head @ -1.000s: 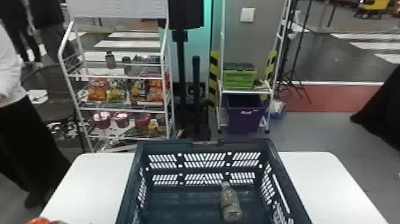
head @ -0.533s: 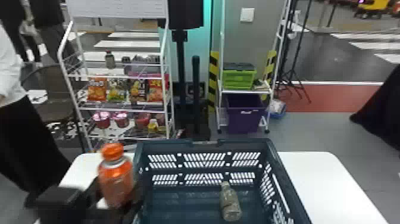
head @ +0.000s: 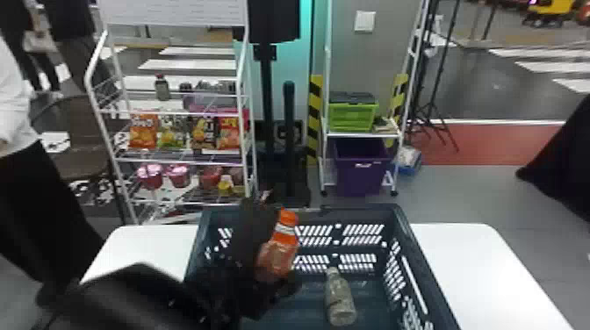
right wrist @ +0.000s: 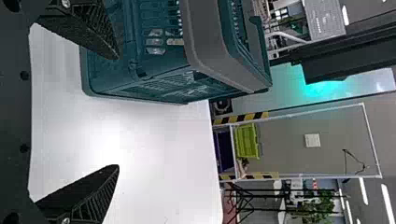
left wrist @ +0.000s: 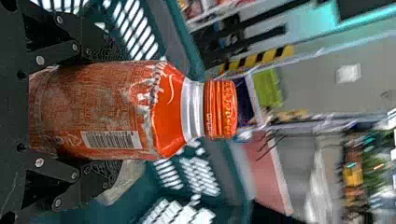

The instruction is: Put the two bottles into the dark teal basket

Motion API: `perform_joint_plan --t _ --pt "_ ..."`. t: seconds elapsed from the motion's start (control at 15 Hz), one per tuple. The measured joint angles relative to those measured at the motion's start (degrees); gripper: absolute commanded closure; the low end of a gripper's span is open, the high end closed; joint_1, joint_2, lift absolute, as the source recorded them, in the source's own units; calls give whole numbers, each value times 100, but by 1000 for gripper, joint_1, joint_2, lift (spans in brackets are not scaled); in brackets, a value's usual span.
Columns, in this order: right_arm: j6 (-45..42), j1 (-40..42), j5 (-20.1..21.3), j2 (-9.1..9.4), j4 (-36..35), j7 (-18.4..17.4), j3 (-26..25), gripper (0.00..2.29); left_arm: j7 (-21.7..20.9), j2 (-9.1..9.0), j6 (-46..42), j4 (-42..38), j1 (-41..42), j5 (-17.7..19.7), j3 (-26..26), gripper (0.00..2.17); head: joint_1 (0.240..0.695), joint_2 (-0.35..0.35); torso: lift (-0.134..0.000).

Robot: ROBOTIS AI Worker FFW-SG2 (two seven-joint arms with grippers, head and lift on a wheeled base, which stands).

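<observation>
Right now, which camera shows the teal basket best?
The head view: it looks down into the dark teal basket, where a gray bottle lies. The left wrist view shows parts of its slotted walls behind the orange bottle; the right wrist view shows its outside, on the white table.

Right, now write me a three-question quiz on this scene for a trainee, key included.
1. True or false: the right gripper stands open and holds nothing.
2. Which colour is the cap of the bottle in the left gripper? (a) white (b) orange (c) black
3. Fill in: the other bottle lies on the ____ of the dark teal basket.

Key: 1 true; 2 b; 3 floor
</observation>
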Motion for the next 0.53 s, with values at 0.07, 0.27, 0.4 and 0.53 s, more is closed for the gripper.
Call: perform_joint_plan --t 0.07,0.27,0.4,0.53 --pt "16 -33 10 -2 56 18 -10 46 -213 3 375 303 -351 -19 -154 2098 499 0 0" --pt "77 -138 34 -8 191 34 -34 46 -679 -10 996 1503 -1431 -162 -796 2098 499 0 0" --pt "147 -175 39 -9 204 86 -68 46 -998 -122 1070 2397 -1995 -265 -1173 1838 499 0 0" --pt "218 -202 30 5 200 121 -99 46 -1310 -319 1132 3055 -2294 -460 -1319 161 499 0 0"
